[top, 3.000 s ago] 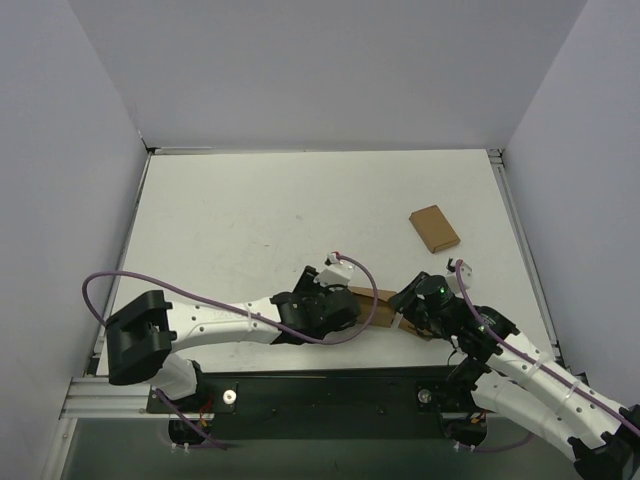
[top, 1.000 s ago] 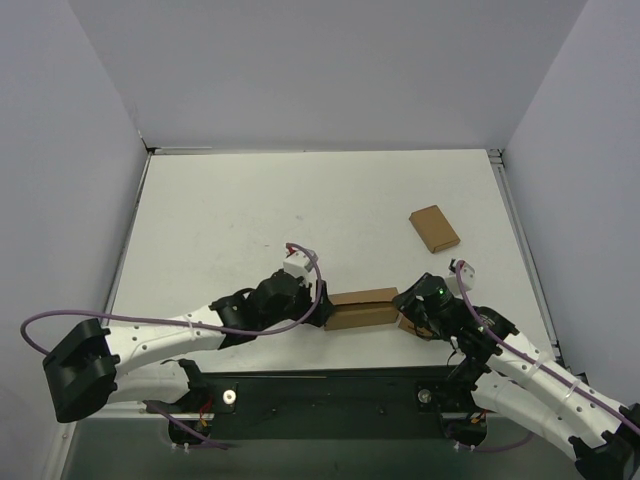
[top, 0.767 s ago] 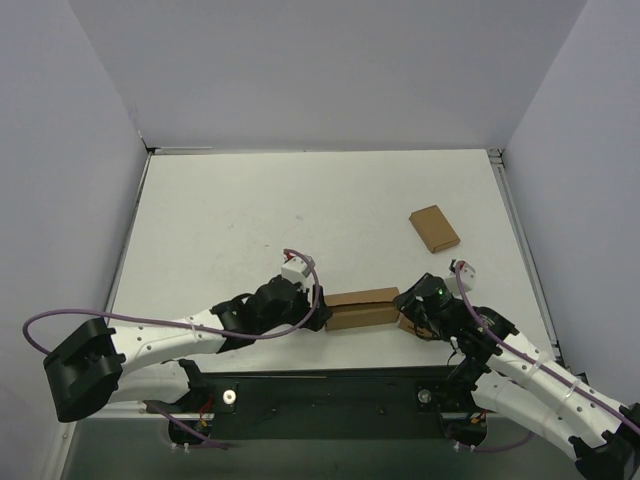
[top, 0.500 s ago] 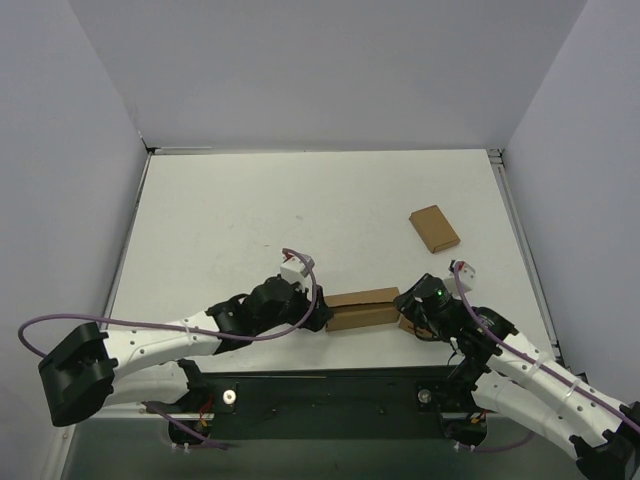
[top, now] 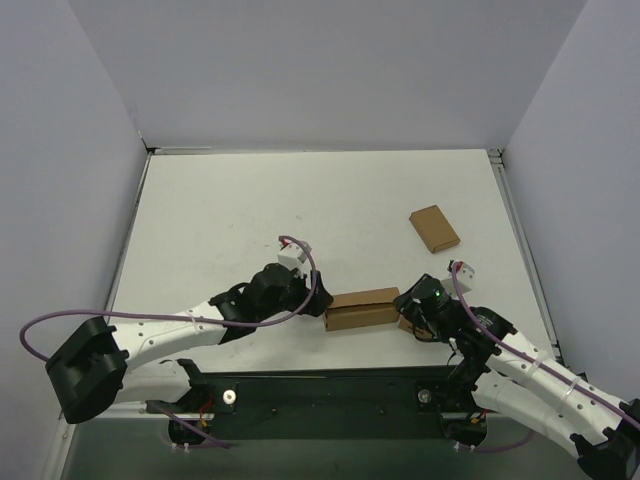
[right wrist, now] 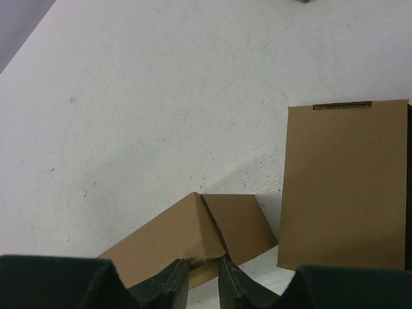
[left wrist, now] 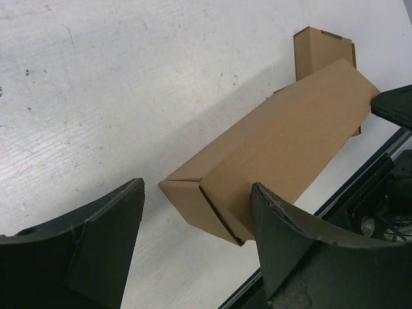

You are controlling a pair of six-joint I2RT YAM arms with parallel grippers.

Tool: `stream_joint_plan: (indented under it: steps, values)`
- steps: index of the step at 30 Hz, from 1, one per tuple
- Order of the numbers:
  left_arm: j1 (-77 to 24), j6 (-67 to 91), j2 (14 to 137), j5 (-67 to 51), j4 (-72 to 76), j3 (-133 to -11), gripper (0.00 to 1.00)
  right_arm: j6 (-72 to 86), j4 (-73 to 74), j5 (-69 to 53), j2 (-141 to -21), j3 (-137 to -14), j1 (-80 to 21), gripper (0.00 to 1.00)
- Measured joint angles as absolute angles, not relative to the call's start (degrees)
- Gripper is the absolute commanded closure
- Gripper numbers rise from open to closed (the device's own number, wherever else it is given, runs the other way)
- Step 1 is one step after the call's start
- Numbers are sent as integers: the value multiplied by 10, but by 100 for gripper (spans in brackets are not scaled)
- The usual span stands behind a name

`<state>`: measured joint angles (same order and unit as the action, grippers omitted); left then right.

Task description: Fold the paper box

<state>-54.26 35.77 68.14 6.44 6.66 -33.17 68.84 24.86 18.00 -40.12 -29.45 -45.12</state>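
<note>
the paper box (top: 362,308) is held as a long folded carton above the table (top: 250,200), close to its near edge, between the two arms. the left gripper (left wrist: 196,254) stands wide open at the box's left end, fingers either side of that corner, holding nothing. the right gripper (right wrist: 203,283) is nearly closed, pinching the cardboard at the box's right end. a small box (top: 434,228) lies well apart, far right.

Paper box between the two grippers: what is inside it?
Nothing inside shows. The paper box is held above the table; a folded flap covers its left end, and the right gripper pinches the right end, hiding it.
</note>
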Motion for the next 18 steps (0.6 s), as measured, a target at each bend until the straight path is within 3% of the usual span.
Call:
stream_joint_plan:
  steps: [10, 18]
  values:
    - [-547, 367, 693, 40, 149, -281, 34, 688, 257, 185, -401, -295, -455, 70]
    - [-561, 352, 704, 37, 191, -267, 48, 658, 285, 190, -415, -316, -455, 52]
